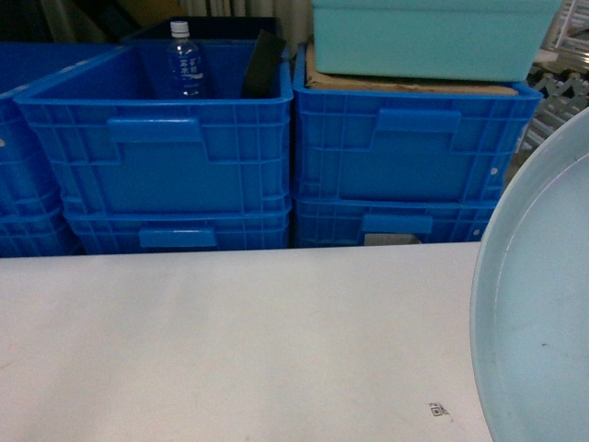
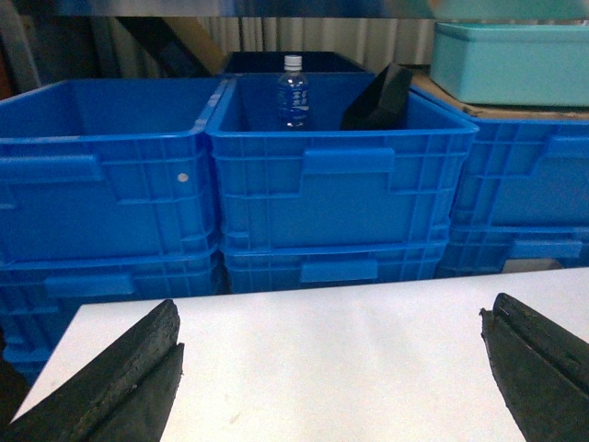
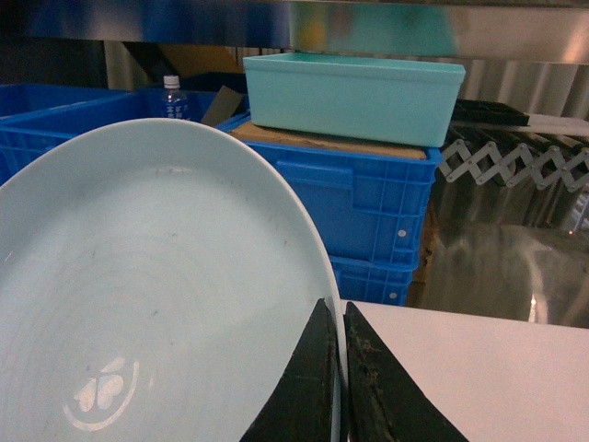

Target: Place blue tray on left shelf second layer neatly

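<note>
At the right edge, our right gripper pinches the blue tray by its rim; that thin grip could let it slip. Our left gripper is spread, empty.

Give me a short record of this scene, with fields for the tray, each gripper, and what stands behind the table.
tray: pale blue tray, held by its rim above the white table
right gripper: shut on the tray rim
left gripper: open, empty, over the table
behind: stacked blue crates; one holds a bottle; turquoise box on top at right
</note>
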`<state>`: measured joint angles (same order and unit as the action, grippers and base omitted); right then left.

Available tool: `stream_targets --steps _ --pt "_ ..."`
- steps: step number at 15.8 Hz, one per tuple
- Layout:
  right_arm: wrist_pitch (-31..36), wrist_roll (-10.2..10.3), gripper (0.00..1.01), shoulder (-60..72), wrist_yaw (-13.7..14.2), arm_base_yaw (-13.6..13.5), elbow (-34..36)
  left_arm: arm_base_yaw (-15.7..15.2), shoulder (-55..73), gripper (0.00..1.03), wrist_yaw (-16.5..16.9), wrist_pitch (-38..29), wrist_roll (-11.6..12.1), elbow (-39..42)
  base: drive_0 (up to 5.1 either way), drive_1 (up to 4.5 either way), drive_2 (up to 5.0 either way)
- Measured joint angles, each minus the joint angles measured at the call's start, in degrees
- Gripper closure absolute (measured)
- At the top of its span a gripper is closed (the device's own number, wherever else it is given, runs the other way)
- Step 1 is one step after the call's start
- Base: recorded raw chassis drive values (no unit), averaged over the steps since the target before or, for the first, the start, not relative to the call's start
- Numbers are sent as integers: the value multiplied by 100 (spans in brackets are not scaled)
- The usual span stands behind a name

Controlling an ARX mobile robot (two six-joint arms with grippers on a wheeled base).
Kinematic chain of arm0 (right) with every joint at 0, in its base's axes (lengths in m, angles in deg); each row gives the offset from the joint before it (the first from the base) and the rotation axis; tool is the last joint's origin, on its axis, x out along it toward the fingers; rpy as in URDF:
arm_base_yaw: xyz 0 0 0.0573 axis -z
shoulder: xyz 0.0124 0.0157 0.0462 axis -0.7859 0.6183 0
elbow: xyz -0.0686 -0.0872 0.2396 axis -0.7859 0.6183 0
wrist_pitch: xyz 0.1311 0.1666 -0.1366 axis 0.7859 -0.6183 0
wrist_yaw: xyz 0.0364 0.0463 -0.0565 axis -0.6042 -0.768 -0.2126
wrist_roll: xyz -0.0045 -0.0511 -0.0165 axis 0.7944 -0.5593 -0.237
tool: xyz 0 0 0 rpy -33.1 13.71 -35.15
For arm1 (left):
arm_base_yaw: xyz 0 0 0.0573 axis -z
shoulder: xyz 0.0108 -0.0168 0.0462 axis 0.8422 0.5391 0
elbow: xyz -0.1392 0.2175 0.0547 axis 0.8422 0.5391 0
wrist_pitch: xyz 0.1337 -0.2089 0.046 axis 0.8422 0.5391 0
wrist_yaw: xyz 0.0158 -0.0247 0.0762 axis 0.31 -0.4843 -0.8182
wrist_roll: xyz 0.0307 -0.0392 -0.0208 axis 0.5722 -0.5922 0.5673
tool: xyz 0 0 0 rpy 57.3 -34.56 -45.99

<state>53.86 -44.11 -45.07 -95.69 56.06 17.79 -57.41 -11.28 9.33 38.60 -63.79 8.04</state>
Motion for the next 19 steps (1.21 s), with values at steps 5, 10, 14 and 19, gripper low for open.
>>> stream_targets --steps 5,10,14,19 --pt "2 0 99 0 -2 0 0 4 0 5 0 0 0 0 -166 -166 -166" --pt "0 0 99 0 0 0 0 4 0 5 0 0 0 0 -154 -154 -154" --pt "0 0 99 0 -2 0 0 4 0 5 0 0 0 0 -171 -171 -171" --pt "0 0 99 0 -2 0 0 4 0 5 0 0 0 0 -164 -164 -164"
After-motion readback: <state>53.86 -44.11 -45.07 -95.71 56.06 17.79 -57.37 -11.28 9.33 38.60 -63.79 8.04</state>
